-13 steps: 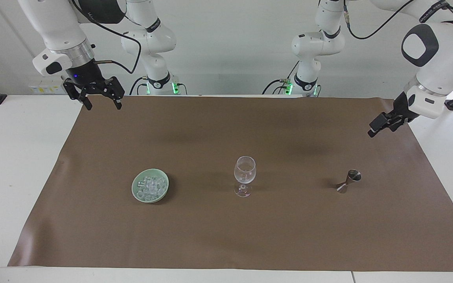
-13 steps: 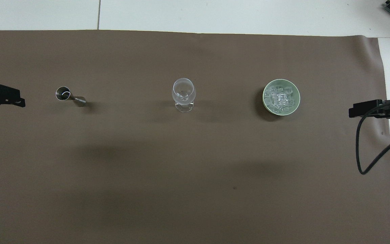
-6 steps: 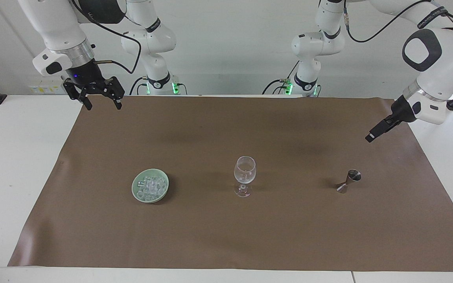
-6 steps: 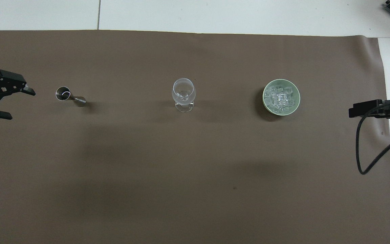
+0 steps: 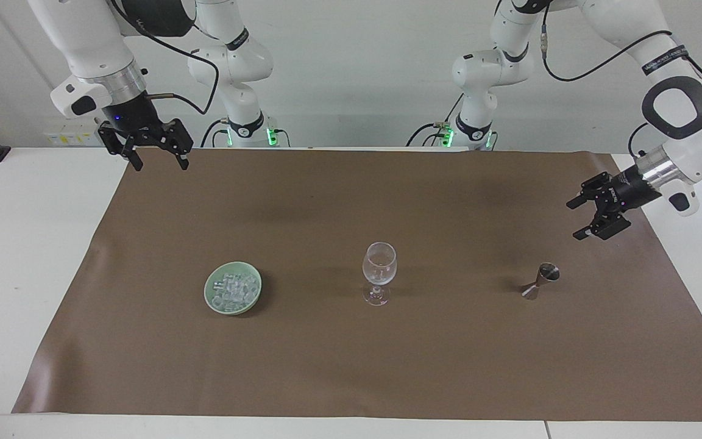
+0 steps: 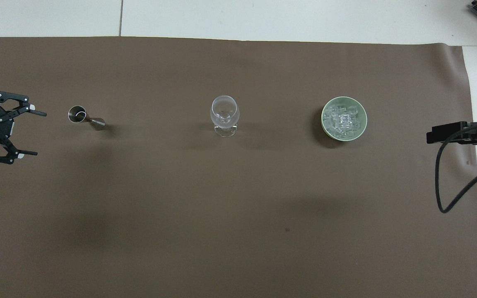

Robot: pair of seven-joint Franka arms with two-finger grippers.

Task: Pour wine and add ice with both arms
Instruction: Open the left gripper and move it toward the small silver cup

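Facing view: your left gripper [image 5: 581,216] hangs empty w/ jaws wide over the brown mat [image 5: 351,366], near the steel jigger [image 5: 540,281] at the left arm's end. Right gripper [image 5: 161,163] is also wide and empty, waiting over the mat's edge by its base. Wine glass [image 5: 379,272] stands mid-table; ice [image 5: 235,288] sits in the green dish [image 5: 212,295] toward the right arm's end.

Overhead view: left gripper [image 6: 34,132] spread wide beside the jigger [image 6: 84,117]; glass [image 6: 224,114], dish [image 6: 324,126] and ice [image 6: 343,120] in a row.

Risk, imo: the jigger's narrow and top-heavy, so an off-centre closing finger could tip it and spill. A wide pour swing could clip the glass.
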